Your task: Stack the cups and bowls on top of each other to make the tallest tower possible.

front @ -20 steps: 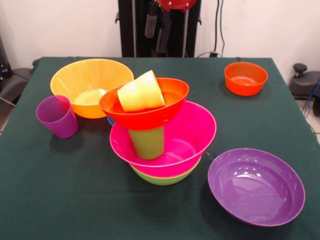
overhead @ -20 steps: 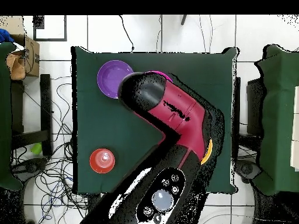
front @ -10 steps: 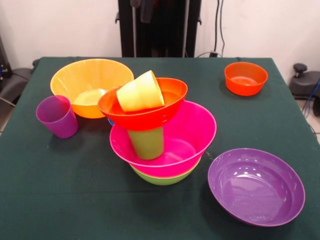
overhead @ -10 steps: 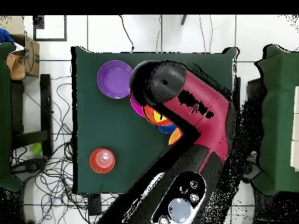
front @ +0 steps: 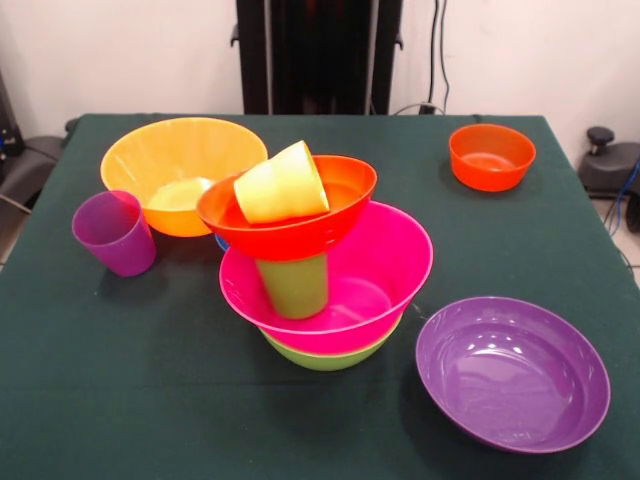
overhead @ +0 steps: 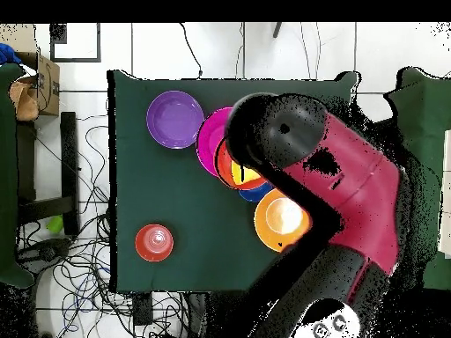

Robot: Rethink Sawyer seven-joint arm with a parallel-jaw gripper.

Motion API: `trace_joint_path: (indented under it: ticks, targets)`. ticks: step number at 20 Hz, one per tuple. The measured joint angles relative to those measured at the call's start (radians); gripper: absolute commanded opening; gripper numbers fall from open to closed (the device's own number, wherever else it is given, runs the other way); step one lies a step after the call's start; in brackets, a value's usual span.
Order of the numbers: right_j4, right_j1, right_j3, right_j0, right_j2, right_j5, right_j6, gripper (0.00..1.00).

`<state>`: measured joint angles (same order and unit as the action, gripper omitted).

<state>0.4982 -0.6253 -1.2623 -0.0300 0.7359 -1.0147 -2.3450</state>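
Note:
The tower stands mid-table: a lime green bowl (front: 325, 355) at the bottom, a pink bowl (front: 385, 265) in it, a green cup (front: 295, 285) upright inside, and a red-orange bowl (front: 300, 228) resting tilted on that cup. A yellow cup (front: 283, 185) lies on its side in the top bowl. A purple cup (front: 115, 233) stands alone at the left. No gripper shows in the front view. The overhead view shows only the red and black arm (overhead: 343, 185) beside the pink bowl (overhead: 210, 141).
A large orange bowl (front: 170, 160) sits behind the purple cup, and a sliver of a small blue bowl (front: 220, 241) shows behind the tower. A small red-orange bowl (front: 491, 157) stands at the far right and a large purple bowl (front: 512, 372) at the near right.
The gripper's tips at the top of the front view have gone out of the picture. In the overhead view the arm has swung right, partly uncovering the tower and the orange bowl.

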Motion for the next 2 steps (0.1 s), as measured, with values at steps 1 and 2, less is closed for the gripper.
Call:
trace_joint_path:
  ticks: [1, 2]
  targets:
    - [-0.003, -0.006, 0.0, 0.006, -0.001, 0.0, 0.0, 1.0]
    - [-0.009, -0.018, 0.0, 0.017, -0.005, 0.0, 0.0, 1.0]
